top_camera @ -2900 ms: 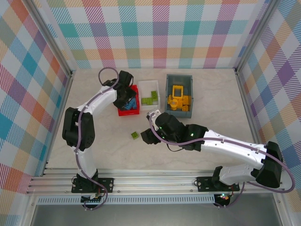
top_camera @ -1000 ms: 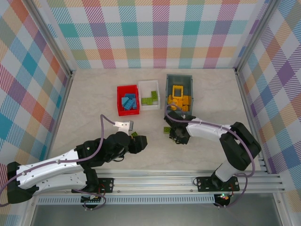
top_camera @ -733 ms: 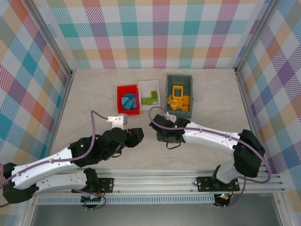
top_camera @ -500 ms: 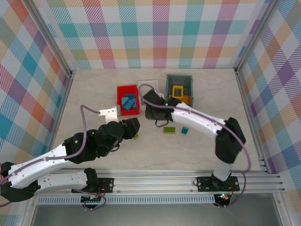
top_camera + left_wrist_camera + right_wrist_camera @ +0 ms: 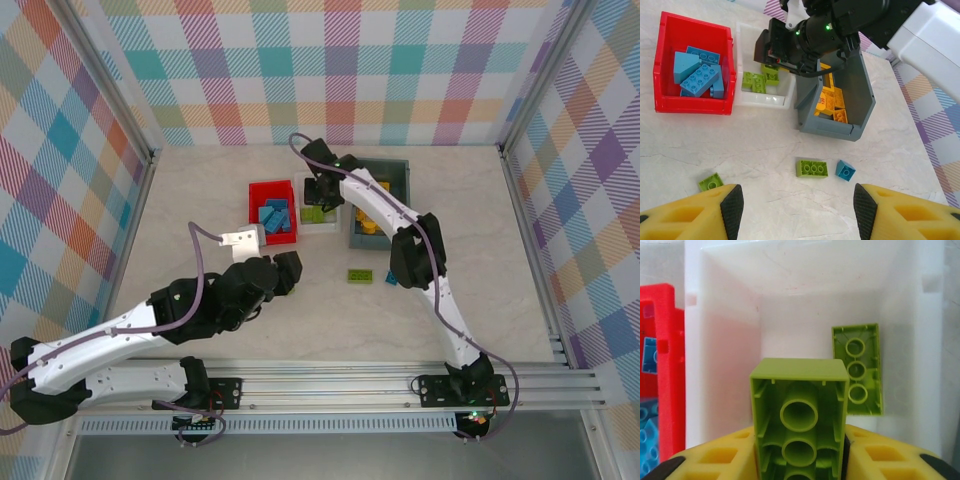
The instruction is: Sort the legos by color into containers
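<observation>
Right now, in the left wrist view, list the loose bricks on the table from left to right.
small lime green brick → longer lime green brick → blue brick

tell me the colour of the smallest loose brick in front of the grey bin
The small studded plastic brick is blue, clearest in the left wrist view.

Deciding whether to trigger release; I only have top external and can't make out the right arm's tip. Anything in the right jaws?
Observer: Yes. Right wrist shows a lime brick between the right jaws, underside toward the camera.
Operator: Over which bin?
Observer: The white bin; a second lime piece lies on its floor.
Operator: Any strays I'm missing?
Observer: Left wrist shows a small green brick on the table, near the open left jaws.
</observation>
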Controlling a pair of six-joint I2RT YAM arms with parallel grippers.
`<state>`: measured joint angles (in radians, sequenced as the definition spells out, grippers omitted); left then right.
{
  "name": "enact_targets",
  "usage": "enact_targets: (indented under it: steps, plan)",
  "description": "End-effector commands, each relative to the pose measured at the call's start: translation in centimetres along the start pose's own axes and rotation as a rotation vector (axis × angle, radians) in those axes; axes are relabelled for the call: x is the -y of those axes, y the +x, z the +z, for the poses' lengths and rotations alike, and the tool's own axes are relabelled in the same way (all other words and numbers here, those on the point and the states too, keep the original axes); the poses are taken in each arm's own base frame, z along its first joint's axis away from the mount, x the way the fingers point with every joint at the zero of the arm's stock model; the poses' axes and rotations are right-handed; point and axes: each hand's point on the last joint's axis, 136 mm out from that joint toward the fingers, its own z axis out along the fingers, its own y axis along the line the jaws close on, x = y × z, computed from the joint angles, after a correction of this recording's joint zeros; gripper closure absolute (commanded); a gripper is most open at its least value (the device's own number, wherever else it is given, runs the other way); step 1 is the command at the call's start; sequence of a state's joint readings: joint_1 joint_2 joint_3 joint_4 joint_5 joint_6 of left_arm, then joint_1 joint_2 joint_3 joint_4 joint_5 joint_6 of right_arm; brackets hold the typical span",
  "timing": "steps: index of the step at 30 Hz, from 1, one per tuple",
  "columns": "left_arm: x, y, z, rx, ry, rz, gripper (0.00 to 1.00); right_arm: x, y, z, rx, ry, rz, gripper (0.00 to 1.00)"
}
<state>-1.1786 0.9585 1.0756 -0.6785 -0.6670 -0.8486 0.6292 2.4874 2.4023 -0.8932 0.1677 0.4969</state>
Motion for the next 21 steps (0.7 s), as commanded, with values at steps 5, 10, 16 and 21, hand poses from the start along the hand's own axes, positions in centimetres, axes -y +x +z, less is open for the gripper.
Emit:
enact_targets:
  steps: [5,10,16,21]
  plan:
    - [0.5,1.4,0.9,-0.038,0.004,0.007,0.39,-1.3,-0.2,-2.1,-0.024,-0.060,-0.067,0.42]
    - [0.9,1.7,1.2,-0.053,0.007,0.013,0.39,-2.5,-1.7,-7.9,0.077,-0.084,-0.088,0.45]
    - [1.4,2.9,2.3,-0.106,-0.012,0.015,0.39,-1.5,-2.2,-18.2,0.261,-0.092,-0.068,0.49]
    - [4.0,6.6,5.5,-0.254,-0.007,0.013,0.40,4.3,2.2,-25.3,0.357,-0.034,0.006,0.49]
